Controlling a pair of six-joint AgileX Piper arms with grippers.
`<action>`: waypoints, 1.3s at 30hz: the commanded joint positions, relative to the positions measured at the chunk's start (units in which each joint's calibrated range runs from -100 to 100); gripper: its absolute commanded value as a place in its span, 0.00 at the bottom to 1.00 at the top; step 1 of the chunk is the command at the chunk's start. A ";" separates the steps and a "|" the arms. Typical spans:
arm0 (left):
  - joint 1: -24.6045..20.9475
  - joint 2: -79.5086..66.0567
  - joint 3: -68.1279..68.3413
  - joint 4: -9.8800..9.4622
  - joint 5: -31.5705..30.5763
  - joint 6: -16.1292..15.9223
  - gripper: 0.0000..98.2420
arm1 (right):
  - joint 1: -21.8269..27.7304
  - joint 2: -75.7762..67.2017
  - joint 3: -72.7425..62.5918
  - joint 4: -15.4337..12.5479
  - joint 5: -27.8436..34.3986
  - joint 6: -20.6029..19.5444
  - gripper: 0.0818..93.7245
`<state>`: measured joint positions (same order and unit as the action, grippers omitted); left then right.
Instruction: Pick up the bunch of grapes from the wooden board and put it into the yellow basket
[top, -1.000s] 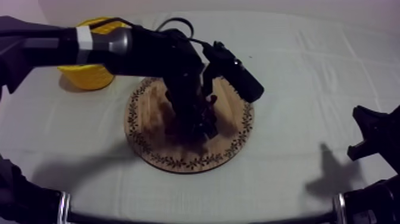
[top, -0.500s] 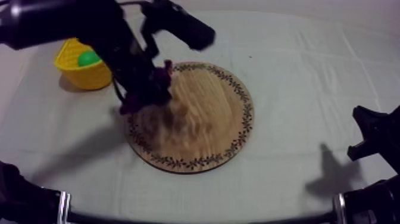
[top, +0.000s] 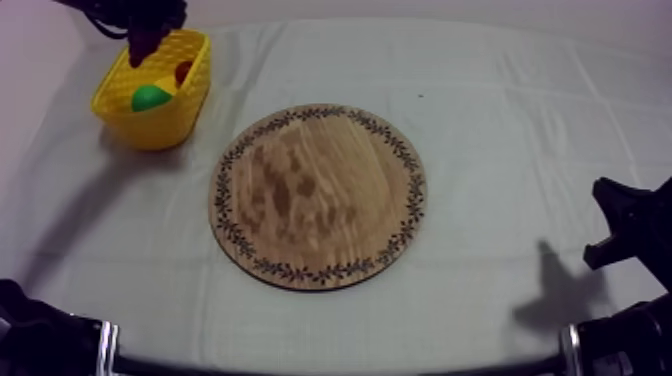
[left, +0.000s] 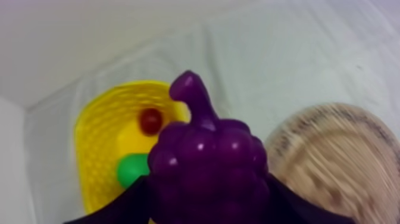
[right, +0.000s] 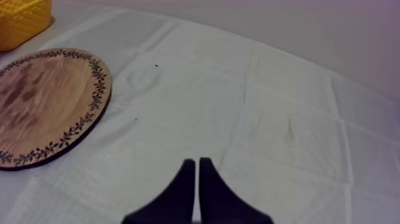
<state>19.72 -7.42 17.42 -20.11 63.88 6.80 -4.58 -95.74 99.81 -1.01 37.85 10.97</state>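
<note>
Over the far rim of the yellow woven-look plastic basket, at the table's left corner: my left gripper hangs with its two black fingers closed round the glossy purple bunch of toy grapes. The bunch is clear of the round wooden board with the patterned rim, which lies bare, and is not yet in the basket.

Basket contents: a small red fruit and a green toy fruit.

Handling, my judgement: the bunch looks like moulded plastic, so light and stiff, with a shiny, lumpy surface that could slip. The fingers grip it across the broad body, stem upward. That seems the best hold, since the stem is thin and curved.

My right gripper sits over the grey-white cloth, well apart from the board, fingers pressed together, holding nothing.
</note>
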 joint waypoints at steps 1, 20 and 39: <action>-3.49 1.24 0.10 -0.22 -3.63 0.08 0.61 | -0.02 -0.01 -0.03 0.01 -0.03 -0.02 0.00; -9.80 23.50 -0.64 -1.25 -17.39 3.80 0.67 | -0.02 -0.01 -0.03 0.01 -0.03 -0.01 0.00; -11.57 18.60 0.43 -0.80 -22.01 7.61 0.85 | -0.02 -0.01 -0.03 0.01 -0.03 -0.01 0.00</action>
<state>8.28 13.30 17.68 -20.95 42.48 13.72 -4.58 -95.74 99.81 -1.01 37.85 10.97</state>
